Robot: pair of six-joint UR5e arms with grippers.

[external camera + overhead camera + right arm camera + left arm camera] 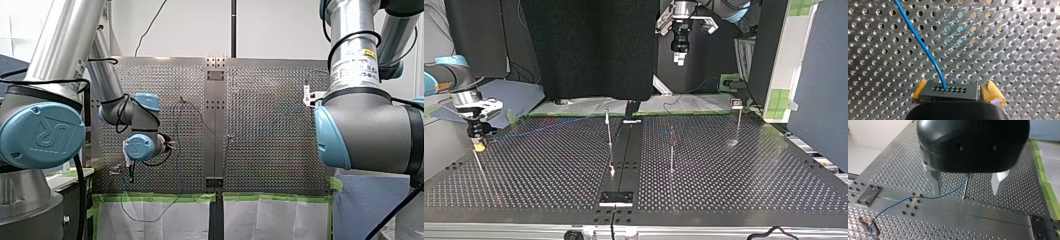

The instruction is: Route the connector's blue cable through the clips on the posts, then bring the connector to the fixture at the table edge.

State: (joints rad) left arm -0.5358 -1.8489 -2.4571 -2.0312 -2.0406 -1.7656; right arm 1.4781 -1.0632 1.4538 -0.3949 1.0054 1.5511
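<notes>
Perforated table (749, 170): carries thin upright posts, any of which could catch a dragged cable.
Blue cable (923, 45): trails slack from the connector across the table. If my right arm pulls before it seats in a clip, it may tighten, bend a post or slip off.
My left gripper (966, 193): metal fingers apart and empty, held high and clear of the posts; a skewed descent could strike one.
My right gripper (955, 94): yellow pads clamped on the connector.
Connector (948, 90): low over the table at the top view's left. Its long axis spans pad to pad, and its cable face apparently points away from the table.
</notes>
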